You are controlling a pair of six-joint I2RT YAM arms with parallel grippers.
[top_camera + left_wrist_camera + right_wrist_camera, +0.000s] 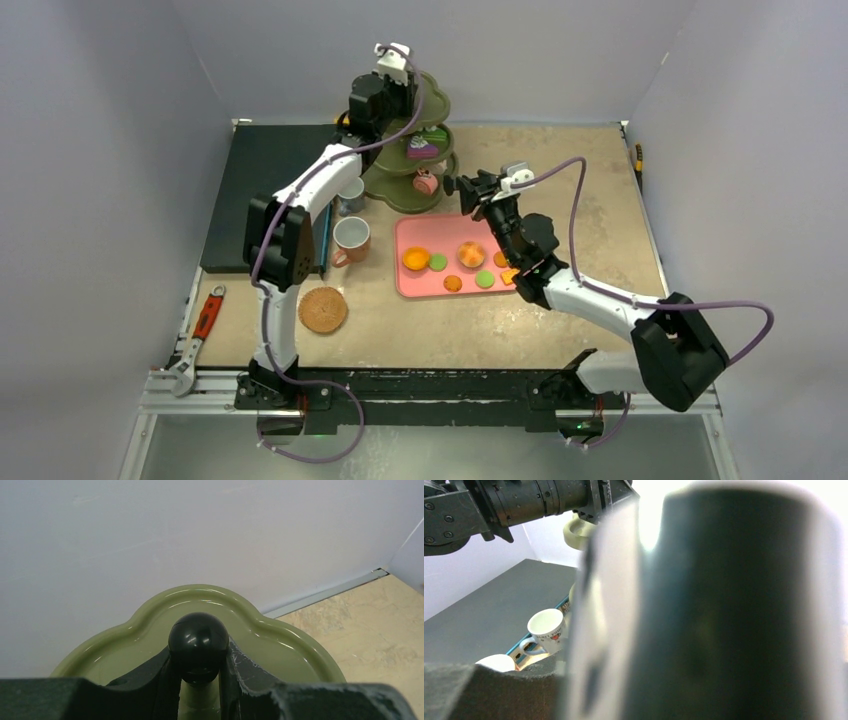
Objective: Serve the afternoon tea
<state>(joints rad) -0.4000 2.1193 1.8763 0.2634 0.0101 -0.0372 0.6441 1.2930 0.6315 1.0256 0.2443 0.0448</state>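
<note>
My left gripper [402, 98] is around the black ball knob [198, 637] on top of the green three-tier stand [440, 108]; its fingers [150, 680] are opening on both sides of the knob. A purple cake slice [422, 148] lies on the middle tier and a pink cupcake [425, 183] on the lowest. My right gripper [470, 192] holds a dark, shiny cylinder just right of that cupcake; it fills the right wrist view, blurred. Orange [416, 258] and green [438, 262] rounds lie on the pink tray [405, 285]. The orange mug [351, 240] and the small grey mug [351, 194] stand left of the tray.
A black mat [255, 190] covers the table's left side, with a blue-edged flat thing [323, 235] beside the mugs. A round waffle [322, 310] lies front left. A red-handled wrench [200, 335] lies at the left edge. White walls close the back and sides.
</note>
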